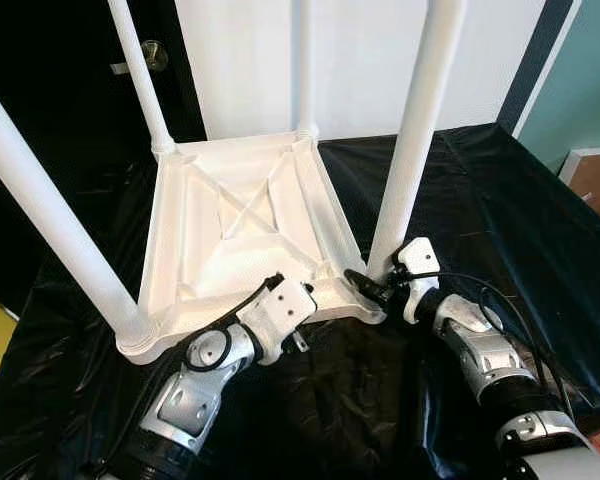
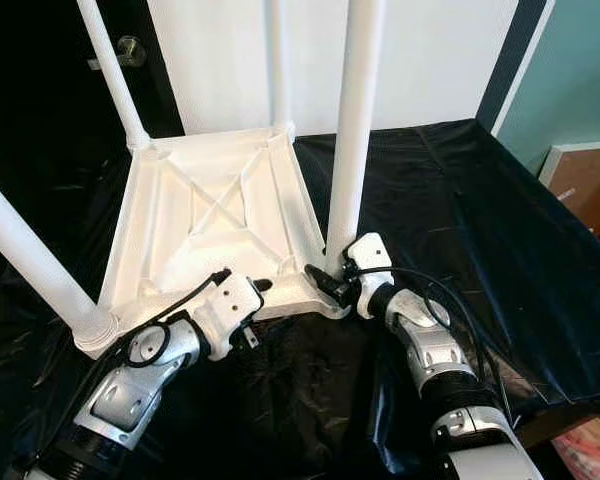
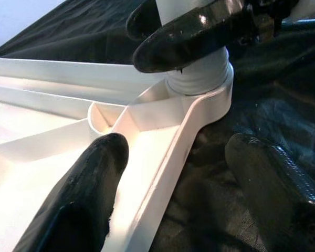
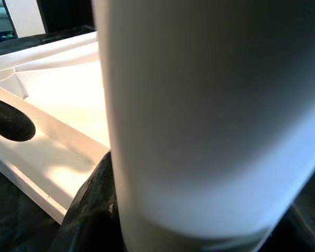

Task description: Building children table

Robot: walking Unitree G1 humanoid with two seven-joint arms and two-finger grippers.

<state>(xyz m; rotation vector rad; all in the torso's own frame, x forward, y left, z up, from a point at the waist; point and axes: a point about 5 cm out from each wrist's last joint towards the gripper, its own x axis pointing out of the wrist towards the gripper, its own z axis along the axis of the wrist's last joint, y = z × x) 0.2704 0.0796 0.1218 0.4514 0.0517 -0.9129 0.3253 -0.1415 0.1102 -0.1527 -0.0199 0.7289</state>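
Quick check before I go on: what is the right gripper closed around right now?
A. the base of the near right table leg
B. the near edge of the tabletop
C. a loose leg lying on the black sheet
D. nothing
A: the right gripper clasps the near right leg just above its socket in the upturned tabletop.

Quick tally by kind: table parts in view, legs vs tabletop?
White legs: 4 (near right, near left, far left, far right)
White tabletop, upside down: 1
Total: 5
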